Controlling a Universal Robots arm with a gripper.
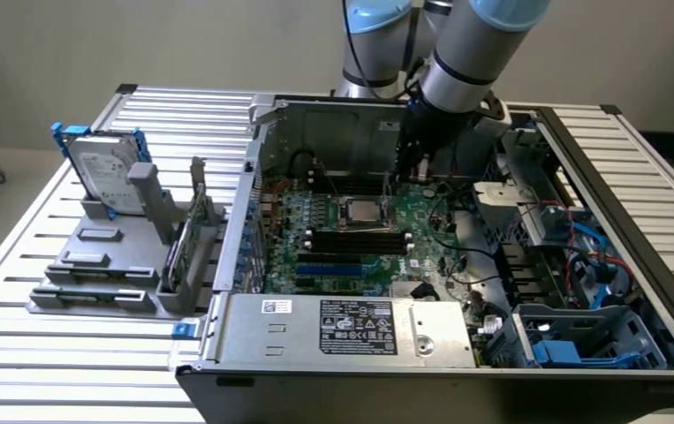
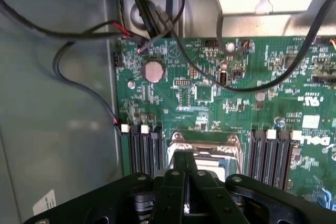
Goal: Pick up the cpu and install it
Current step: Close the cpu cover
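The cpu (image 1: pixel 361 210) lies flat in the socket (image 2: pixel 206 141) in the middle of the board (image 2: pixel 252 77), inside the open case (image 1: pixel 619 230), so the step in hand looks like seating it rather than fetching it. The claw (image 2: pixel 185 160) has its fingers pressed together with nothing between them. In the wrist view their tips hang near the cpu (image 2: pixel 215 163), and I cannot tell whether they touch its metal top. In the exterior view the claw (image 1: pixel 411 177) sits above the board just behind the socket, toward the case's back wall, near the cpu but not around it. To do this well, I judge the cpu must lie level in the socket with no corner riding up, since a tilted one could bend the contacts beneath. Any touch from the closed tips should be light and straight down on the middle of the lid, never a sideways shove. The cables (image 2: pixel 157 30) loop across the board close to the wrist and the memory slots (image 2: pixel 142 150) flank the socket on both sides, so vertical travel seems safest here to avoid snagging either
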